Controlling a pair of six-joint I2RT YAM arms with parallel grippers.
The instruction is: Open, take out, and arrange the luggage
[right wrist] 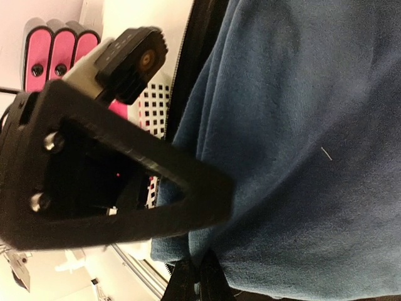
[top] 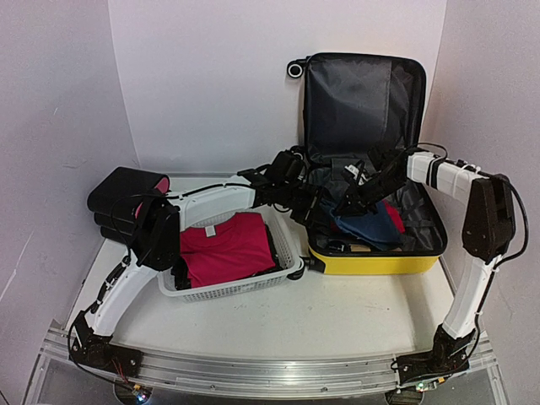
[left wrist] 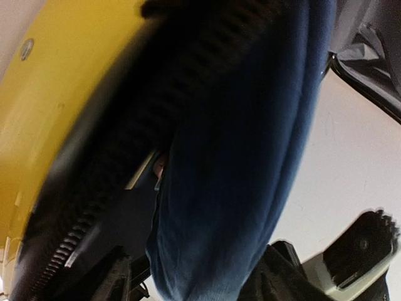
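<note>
While the luggage (top: 375, 260) lies open at the right rear of the desk (top: 354, 312), its lid (top: 363, 101) upright against the back wall, we see a white mesh basket (top: 245, 288) just beside its left side, holding a pink garment (top: 226, 249). A black case (top: 126, 201) with pink ends sits further left. The basket's corner and the luggage's black zipper rim crowd our left arm's reach. Our right end effector (right wrist: 195, 282) is pressed together, pinching a blue garment (top: 371, 226) lifted over the grey lining. Our left end effector (top: 310, 205), jaws spread, straddles that garment's hanging edge at the luggage's left rim.
</note>
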